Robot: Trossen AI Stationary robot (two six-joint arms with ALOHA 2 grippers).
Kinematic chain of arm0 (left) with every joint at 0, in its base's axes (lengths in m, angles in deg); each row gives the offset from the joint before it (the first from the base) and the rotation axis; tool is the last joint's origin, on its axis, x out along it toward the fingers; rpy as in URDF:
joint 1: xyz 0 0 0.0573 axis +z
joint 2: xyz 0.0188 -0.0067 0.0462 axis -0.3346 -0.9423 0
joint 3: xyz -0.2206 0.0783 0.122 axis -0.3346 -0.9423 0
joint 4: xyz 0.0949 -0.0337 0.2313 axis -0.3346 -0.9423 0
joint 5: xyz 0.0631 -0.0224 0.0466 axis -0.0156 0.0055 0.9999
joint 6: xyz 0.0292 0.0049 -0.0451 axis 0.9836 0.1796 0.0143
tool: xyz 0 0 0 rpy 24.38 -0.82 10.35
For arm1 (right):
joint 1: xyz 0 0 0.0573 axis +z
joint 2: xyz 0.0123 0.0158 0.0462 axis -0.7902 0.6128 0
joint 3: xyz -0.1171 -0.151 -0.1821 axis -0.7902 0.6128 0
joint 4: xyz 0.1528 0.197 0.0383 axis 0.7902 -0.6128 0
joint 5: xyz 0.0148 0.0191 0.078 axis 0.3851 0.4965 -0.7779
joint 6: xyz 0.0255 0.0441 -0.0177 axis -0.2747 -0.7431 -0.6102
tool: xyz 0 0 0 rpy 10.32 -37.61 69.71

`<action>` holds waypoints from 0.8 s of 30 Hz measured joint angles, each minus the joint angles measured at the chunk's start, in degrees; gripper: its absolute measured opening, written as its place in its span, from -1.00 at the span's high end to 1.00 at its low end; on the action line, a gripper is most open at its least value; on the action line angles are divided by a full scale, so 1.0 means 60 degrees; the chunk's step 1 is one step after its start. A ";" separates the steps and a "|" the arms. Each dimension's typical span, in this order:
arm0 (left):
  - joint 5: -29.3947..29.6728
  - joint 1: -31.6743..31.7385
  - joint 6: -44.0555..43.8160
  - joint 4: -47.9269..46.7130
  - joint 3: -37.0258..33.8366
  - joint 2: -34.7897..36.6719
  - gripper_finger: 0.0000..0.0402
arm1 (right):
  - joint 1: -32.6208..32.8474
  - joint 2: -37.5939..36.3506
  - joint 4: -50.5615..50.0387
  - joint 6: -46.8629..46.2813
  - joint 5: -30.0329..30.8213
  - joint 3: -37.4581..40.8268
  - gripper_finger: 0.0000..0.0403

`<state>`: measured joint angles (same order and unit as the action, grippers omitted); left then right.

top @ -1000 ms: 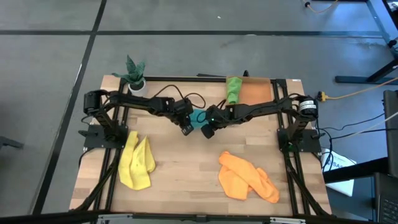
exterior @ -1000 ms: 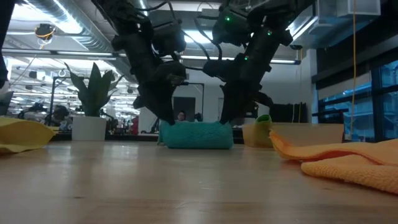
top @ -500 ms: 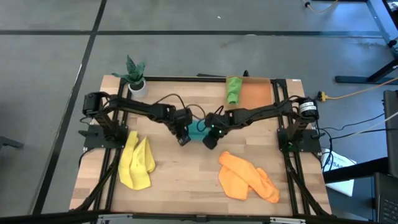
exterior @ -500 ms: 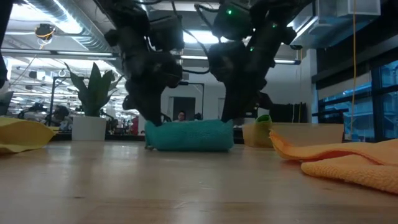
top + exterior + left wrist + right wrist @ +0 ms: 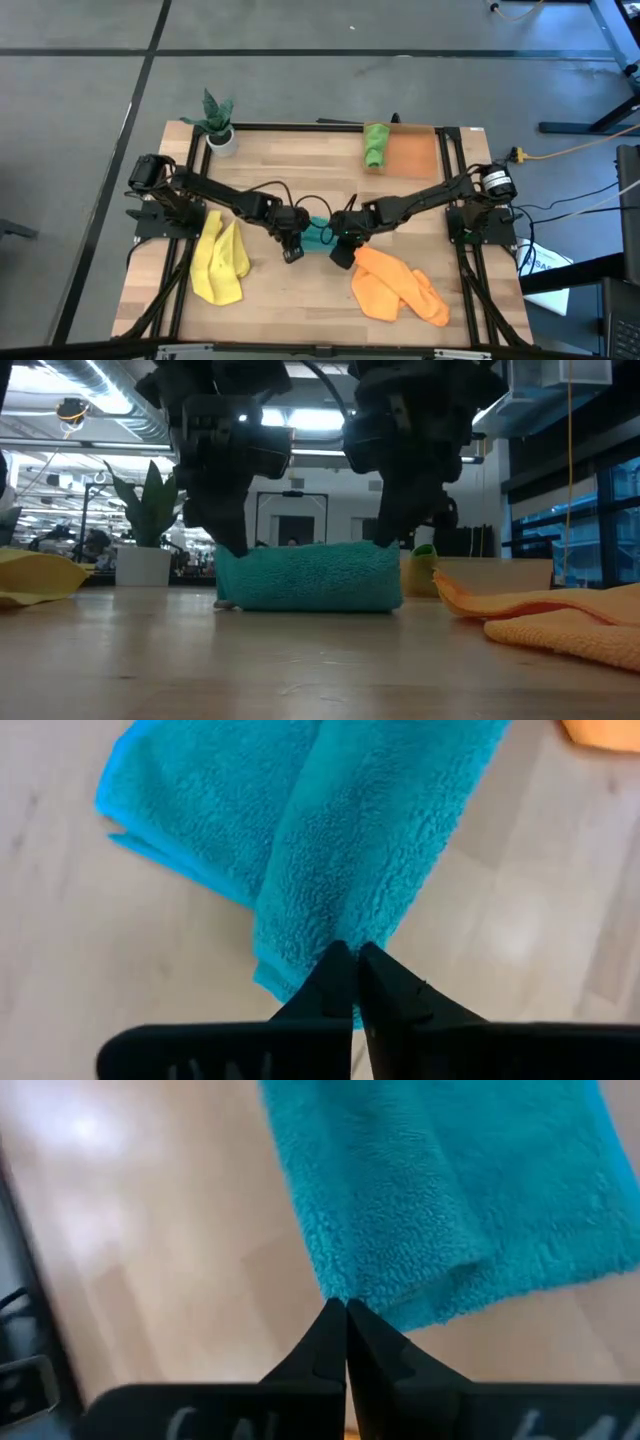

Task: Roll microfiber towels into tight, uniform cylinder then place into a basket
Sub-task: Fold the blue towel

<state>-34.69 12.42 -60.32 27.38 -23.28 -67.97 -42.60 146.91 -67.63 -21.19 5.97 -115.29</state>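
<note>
I have both arms reaching in to the middle of the wooden surface (image 5: 290, 310), meeting over the folded teal towel (image 5: 318, 236). The left gripper (image 5: 353, 982) sits at one end of the cloth with its jaws pressed fully together, tips touching the towel's edge; whether any cloth is caught between them I cannot tell. The right gripper (image 5: 345, 1325) is at the other end, jaws likewise closed tight, tips right against the teal pile.

From table height the teal towel shows as a thick fold, with an arm coming down at each end of it.

The orange towel (image 5: 398, 284) lies crumpled just beside the right gripper — the yellow towel (image 5: 220, 260) is heaped well off toward the left arm's base. At the far edge, the orange basket (image 5: 412, 150) holds the bright green towel (image 5: 375, 144), rolled, along one side. A potted plant (image 5: 216, 121) stands in the far left corner.
</note>
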 joint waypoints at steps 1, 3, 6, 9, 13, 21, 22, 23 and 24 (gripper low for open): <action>0.0214 -0.0005 0.0015 0.0043 -0.0005 0.0000 1.00 | 0.0000 0.0000 -0.0037 -0.0130 0.0324 0.0005 0.99; 0.0832 0.0010 0.0189 0.0057 -0.0005 0.0000 1.00 | -0.0007 0.0000 -0.0150 -0.0471 0.1094 0.0011 0.99; 0.1745 -0.0028 0.0437 0.0090 -0.0005 0.0000 1.00 | -0.0012 0.0000 -0.0312 -0.0894 0.2202 0.0011 0.99; 0.2417 -0.0162 0.0856 0.0111 -0.0005 0.0000 1.00 | 0.0085 0.0000 -0.0367 -0.0921 0.3145 0.0011 0.99; 0.3221 -0.0272 0.1033 0.0138 -0.0005 0.0000 1.00 | 0.0264 0.0000 -0.0360 -0.0883 0.4004 0.0011 0.99; 0.1787 -0.0356 0.0997 0.0126 -0.0005 0.0000 1.00 | 0.0386 0.0000 -0.0326 -0.0869 0.3839 0.0011 0.99; 0.1585 -0.0418 0.0982 0.0095 -0.0005 0.0000 1.00 | 0.0386 0.0000 -0.0305 -0.0869 0.3566 0.0011 0.99; 0.1343 -0.0503 0.0946 0.0062 -0.0005 0.0000 1.00 | 0.0389 0.0000 -0.0285 -0.0843 0.3229 0.0011 0.99; 0.1122 -0.0602 0.0890 0.0026 -0.0005 0.0000 1.00 | 0.0406 0.0000 -0.0258 -0.0812 0.2803 0.0011 0.99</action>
<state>-27.95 8.81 -54.98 27.54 -23.31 -67.97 -40.17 146.91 -69.17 -26.06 22.79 -115.23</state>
